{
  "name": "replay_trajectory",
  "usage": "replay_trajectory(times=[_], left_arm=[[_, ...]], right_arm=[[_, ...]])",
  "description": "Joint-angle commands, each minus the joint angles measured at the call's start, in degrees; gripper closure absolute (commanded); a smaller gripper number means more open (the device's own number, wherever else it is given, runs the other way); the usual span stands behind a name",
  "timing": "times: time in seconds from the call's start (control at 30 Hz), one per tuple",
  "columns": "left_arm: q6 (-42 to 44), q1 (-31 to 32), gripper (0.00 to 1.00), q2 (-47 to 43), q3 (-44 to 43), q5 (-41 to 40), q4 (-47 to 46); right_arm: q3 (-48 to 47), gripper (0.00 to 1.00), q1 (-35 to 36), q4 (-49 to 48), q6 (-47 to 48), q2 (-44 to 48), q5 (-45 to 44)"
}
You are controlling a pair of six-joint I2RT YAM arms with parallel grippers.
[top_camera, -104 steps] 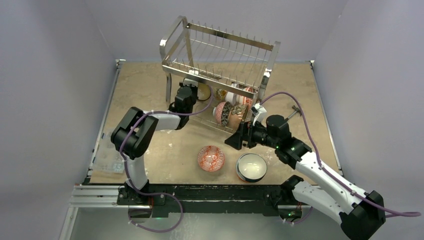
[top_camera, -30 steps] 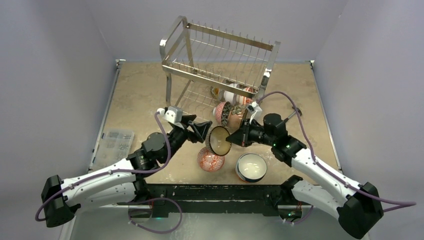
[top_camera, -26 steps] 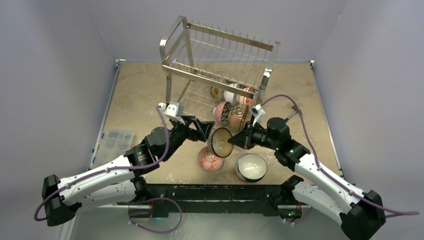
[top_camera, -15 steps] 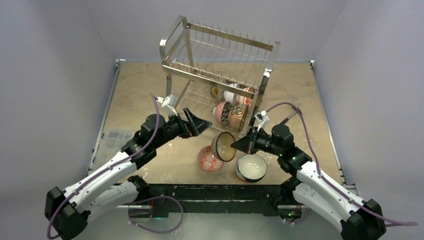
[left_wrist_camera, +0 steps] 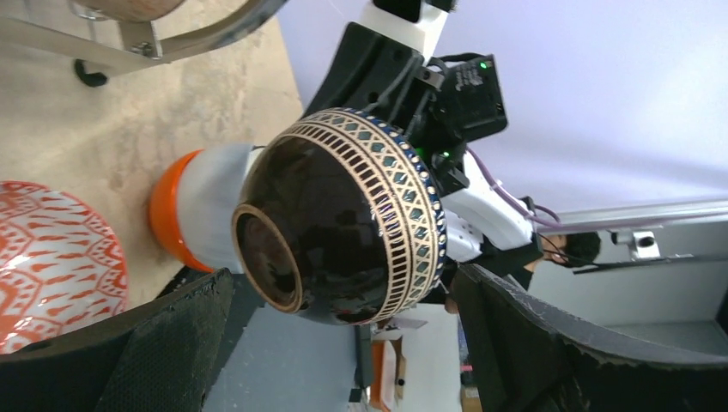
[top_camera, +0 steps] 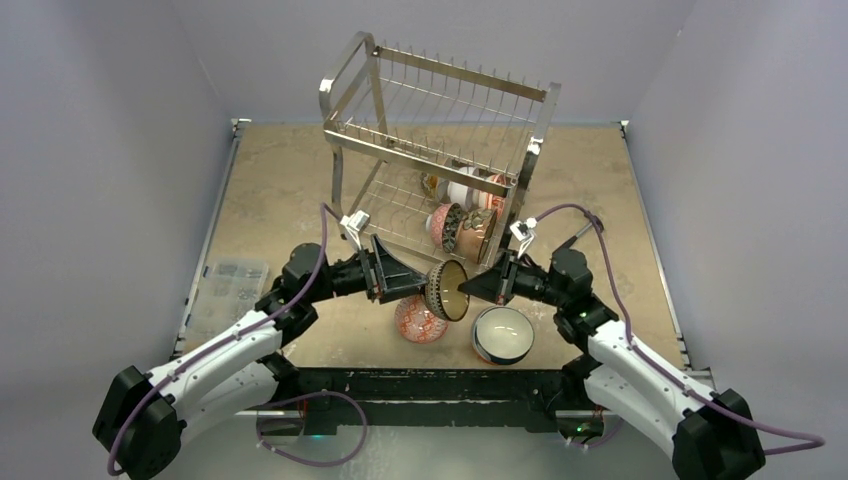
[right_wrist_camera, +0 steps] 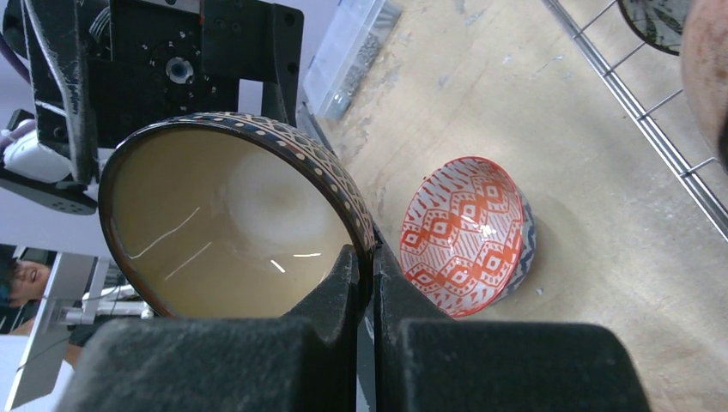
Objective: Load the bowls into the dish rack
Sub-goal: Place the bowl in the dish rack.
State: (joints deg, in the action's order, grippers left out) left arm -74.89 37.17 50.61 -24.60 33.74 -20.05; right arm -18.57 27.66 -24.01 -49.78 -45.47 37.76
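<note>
Bowl rim tight between right end effector jaws

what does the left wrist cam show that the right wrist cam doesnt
Left wrist only: the patterned outside and foot ring of the dark bowl, an orange-and-white bowl behind it. Right wrist only: its tan inside, the right claw pinching its rim, a clear parts box. Both: the dark bowl, the red-patterned bowl, part of the dish rack.
</note>
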Motion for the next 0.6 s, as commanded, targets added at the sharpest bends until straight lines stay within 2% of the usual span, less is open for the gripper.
replay_trajectory(times=[0.0, 0.2, 0.47, 0.57], left_arm=[[-4.6, 0.5, 0.02, -0.9, 1.2, 3.2, -8.7], [-4.6, 3.1, 0.01, 0.6, 0.2, 2.0, -10.7], [-0.6, 7.8, 0.03, 4.1, -2.7, -1.5, -5.9], [-0.8, 8.3, 0.06, 5.0, -2.5, -2.0, -7.0]], right_arm=[[-1.6, 1.0, -0.2, -9.4, -2.0, -1.3, 4.2], [-2.0, 1.0, -0.2, -10.7, -1.8, -3.6, 5.2], [-2.4, 1.0, -0.2, -10.7, -1.7, -4.2, 5.3], [-2.4, 1.0, -0.2, -10.4, -1.4, -4.3, 5.4]])
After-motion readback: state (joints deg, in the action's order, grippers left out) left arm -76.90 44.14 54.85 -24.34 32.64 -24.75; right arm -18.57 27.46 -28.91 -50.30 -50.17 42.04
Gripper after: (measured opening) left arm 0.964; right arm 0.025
